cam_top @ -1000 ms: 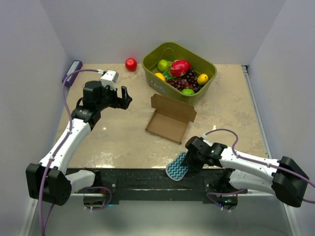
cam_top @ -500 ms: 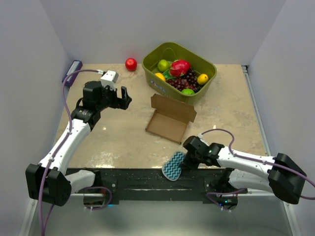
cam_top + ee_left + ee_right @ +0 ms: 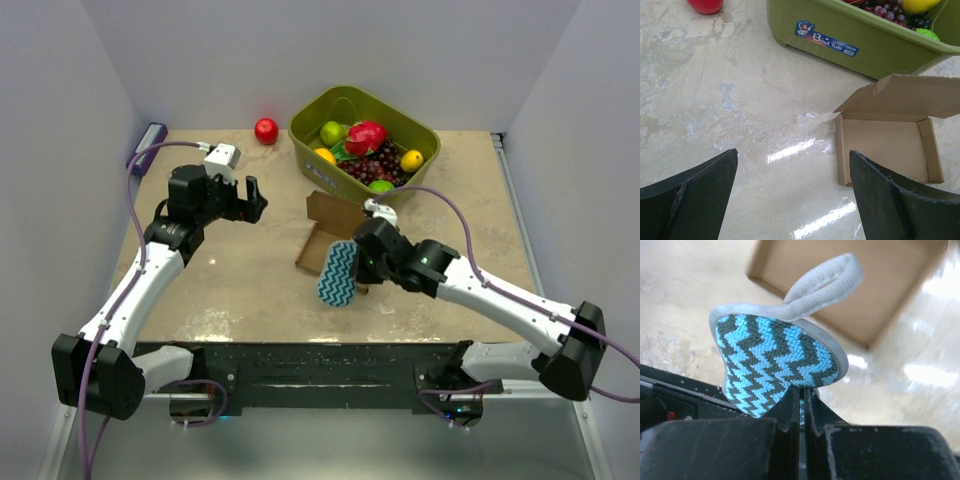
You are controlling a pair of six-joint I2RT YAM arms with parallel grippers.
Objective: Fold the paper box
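The paper box (image 3: 322, 252) lies near the middle of the tabletop (image 3: 240, 280), just in front of the green basket (image 3: 306, 140), and it is not yet folded shut. The tray part sits flat with its low side walls raised, and the lid panel stands up along the far edge, tilted back toward the basket.

The right fingers (image 3: 792, 412) are clenched on one edge of the teal zigzag sponge (image 3: 775, 357). The sponge hangs in the air over the near side of the box, its grey loop sticking out at the far end. Pinching it at one edge lets it dangle free of the tabletop, so it can be carried without dragging. Right now it sits above the very thing to be folded, though whether it is meant to go into the box or past it cannot be told.

The left fingers (image 3: 250, 192) are spread wide with nothing in them. They are held above the tabletop to the left of the box. The wrist view shows the open tray off to the right, beyond the right-hand finger's tip, which suits waiting for a clear approach to the lid. With the lid up, the folding itself looks barely begun
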